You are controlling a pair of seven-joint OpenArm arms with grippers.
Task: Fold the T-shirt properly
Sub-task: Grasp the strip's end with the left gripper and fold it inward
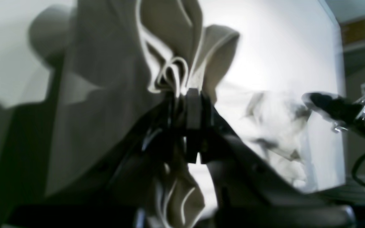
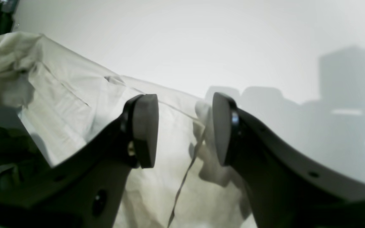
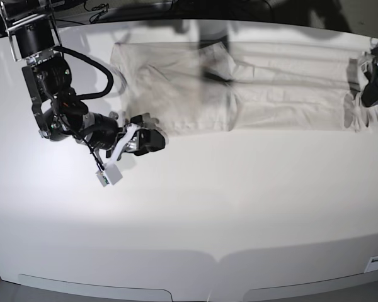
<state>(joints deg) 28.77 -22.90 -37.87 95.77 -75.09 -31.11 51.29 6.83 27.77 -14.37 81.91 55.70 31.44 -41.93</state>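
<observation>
The pale grey-beige T-shirt (image 3: 176,88) lies stretched across the far part of the white table (image 3: 239,207), and its right half is blurred. My left gripper (image 3: 365,95) at the far right edge is shut on a bunch of its fabric. In the left wrist view the gripper (image 1: 192,95) pinches folded, hemmed cloth (image 1: 176,31). My right gripper (image 3: 148,131) is open at the shirt's near left edge. In the right wrist view its fingers (image 2: 144,129) straddle a hem of the shirt (image 2: 68,104) with nothing held, and the gripper (image 2: 182,129) hovers well above the cloth.
The right arm's body (image 3: 57,94) and cables stand at the table's left. A small white box (image 3: 110,176) hangs off that arm. The table's front edge (image 3: 189,267) runs along the bottom. The other arm shows blurred in the left wrist view (image 1: 337,107).
</observation>
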